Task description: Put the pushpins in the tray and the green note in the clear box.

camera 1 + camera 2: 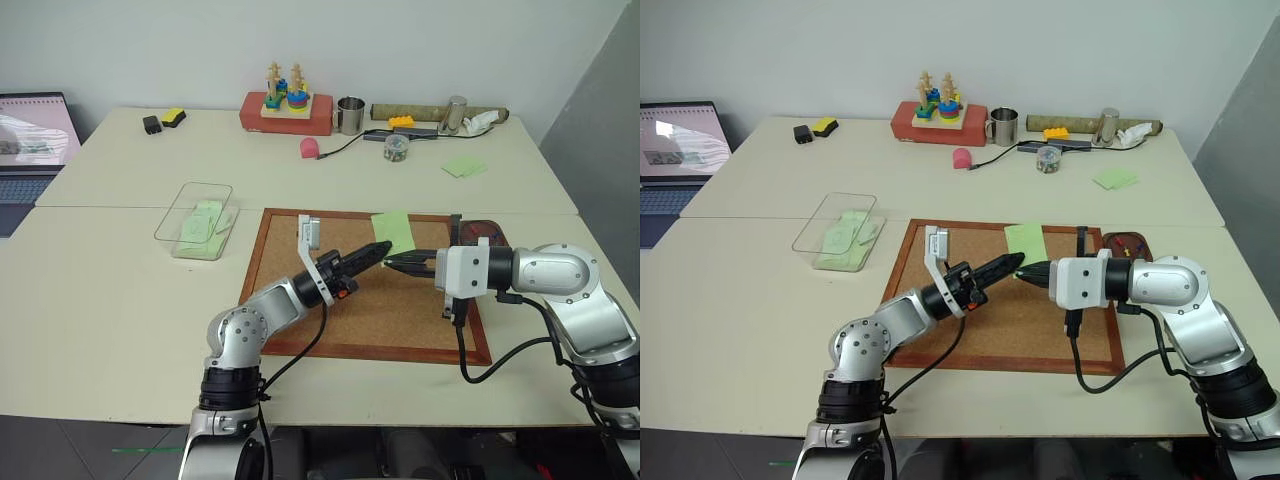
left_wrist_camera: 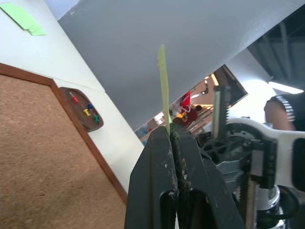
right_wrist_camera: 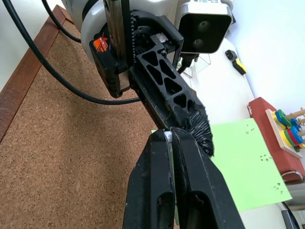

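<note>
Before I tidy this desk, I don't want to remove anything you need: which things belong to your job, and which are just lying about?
Belonging to the job:
- green note, pinched by both the left claw and right claw
- tray, holding pushpins
- clear box
- corkboard

Just lying about:
- laptop
- stacking toy
- metal cup

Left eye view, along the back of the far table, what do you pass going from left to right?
Laptop → black and yellow blocks → red base with stacking toy → metal cup → cardboard tube → loose green notes.
</note>
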Robot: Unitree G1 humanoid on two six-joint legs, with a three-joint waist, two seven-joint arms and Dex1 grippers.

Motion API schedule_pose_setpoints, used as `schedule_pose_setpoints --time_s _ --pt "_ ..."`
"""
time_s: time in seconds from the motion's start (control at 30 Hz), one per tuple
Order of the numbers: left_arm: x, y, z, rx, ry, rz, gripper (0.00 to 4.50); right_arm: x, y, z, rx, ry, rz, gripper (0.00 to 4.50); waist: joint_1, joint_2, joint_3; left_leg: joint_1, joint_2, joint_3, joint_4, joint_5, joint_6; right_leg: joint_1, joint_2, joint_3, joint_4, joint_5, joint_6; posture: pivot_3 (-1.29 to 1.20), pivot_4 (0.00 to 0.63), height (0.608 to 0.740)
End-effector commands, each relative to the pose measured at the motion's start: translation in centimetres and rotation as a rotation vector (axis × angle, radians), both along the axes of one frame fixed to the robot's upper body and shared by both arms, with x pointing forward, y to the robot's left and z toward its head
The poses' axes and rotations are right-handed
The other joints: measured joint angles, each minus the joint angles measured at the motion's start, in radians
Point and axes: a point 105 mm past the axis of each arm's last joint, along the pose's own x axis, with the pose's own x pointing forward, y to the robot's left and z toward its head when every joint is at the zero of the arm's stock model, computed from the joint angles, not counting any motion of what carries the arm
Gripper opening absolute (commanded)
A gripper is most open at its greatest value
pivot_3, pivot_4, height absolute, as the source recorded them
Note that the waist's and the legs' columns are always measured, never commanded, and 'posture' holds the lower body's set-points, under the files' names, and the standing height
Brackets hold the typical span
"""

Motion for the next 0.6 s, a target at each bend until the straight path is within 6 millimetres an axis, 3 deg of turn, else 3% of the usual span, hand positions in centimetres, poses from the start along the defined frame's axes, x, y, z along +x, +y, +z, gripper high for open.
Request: schedule_pose_setpoints --time_s 0.03,0.27,0.47,0.53,0.6 --pt "0.7 -0.3 -0.2 0.048 -0.043 0.054 0.04 -0.5 0.5 2.0 0.044 -0.08 0.025 0.0 0.0 0.0 0.0 0.0 0.0 0.0 0.0 0.0 0.0 0.0 0.0 0.0 0.0 0.0 0.0 0.0 0.15 0.74" --pt "1.7 -0.1 -1.0 0.095 -0.061 0.12 0.04 0.1 -0.8 3.4 0.107 -0.042 -0.07 0.0 0.0 0.0 0.0 0.0 0.0 0.0 0.0 0.0 0.0 0.0 0.0 0.0 0.0 0.0 0.0 0.0 0.15 0.74" --pt "1.3 -0.2 -0.5 0.094 -0.085 0.105 0.04 2.5 -4.3 3.9 0.108 -0.036 -0.289 0.0 0.001 0.0 0.0 0.0 0.0 0.0 0.0 0.0 0.0 0.0 0.0 0.0 0.0 0.0 0.0 0.0 0.15 0.74" --pt "0.9 -0.2 -0.2 0.098 -0.109 0.091 0.04 3.8 -6.2 3.4 0.076 -0.029 -0.394 0.0 0.0 0.0 0.0 0.0 0.0 0.0 0.0 0.0 0.0 0.0 0.0 0.0 0.0 0.0 0.0 0.0 0.15 0.74" --pt "0.2 0.5 0.6 0.108 -0.156 0.092 0.04 7.1 -11.0 2.3 0.083 -0.024 -0.661 0.0 -0.002 0.0 0.0 0.0 0.0 0.0 0.0 0.0 0.0 0.0 0.0 0.0 0.0 0.0 0.0 0.0 0.15 0.74"
